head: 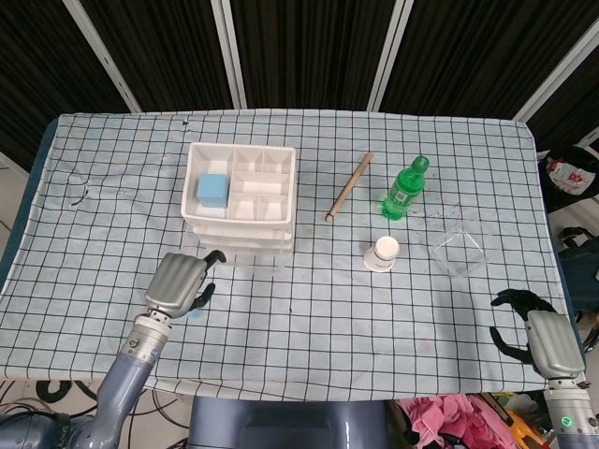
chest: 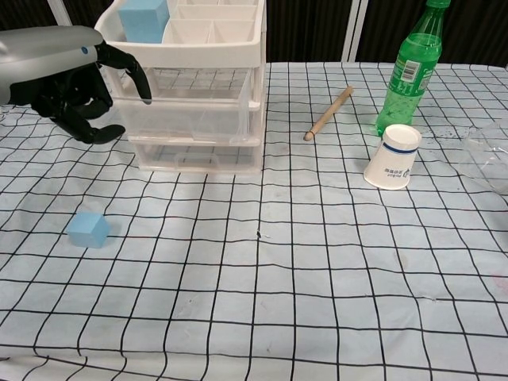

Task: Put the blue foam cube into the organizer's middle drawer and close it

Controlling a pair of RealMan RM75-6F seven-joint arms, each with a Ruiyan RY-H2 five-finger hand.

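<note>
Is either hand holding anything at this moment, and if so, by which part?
The left hand has the organizer's clear drawer hooked by its front and is pulling it out, the right hand open.

A robotics lab test station: a table (head: 309,309) draped in a black-gridded white cloth (head: 112,150) stands before black pleated curtains (head: 309,47) hung between white frame bars (head: 229,51). Loose cables (head: 37,398) and bagged clutter (head: 566,173) lie on the floor beside the table, and unrelated props are spread across the cloth.

Green bottle (chest: 409,67) beside overturned paper cup (chest: 392,157), wooden stick (chest: 329,113), clear container (head: 460,248)
</note>
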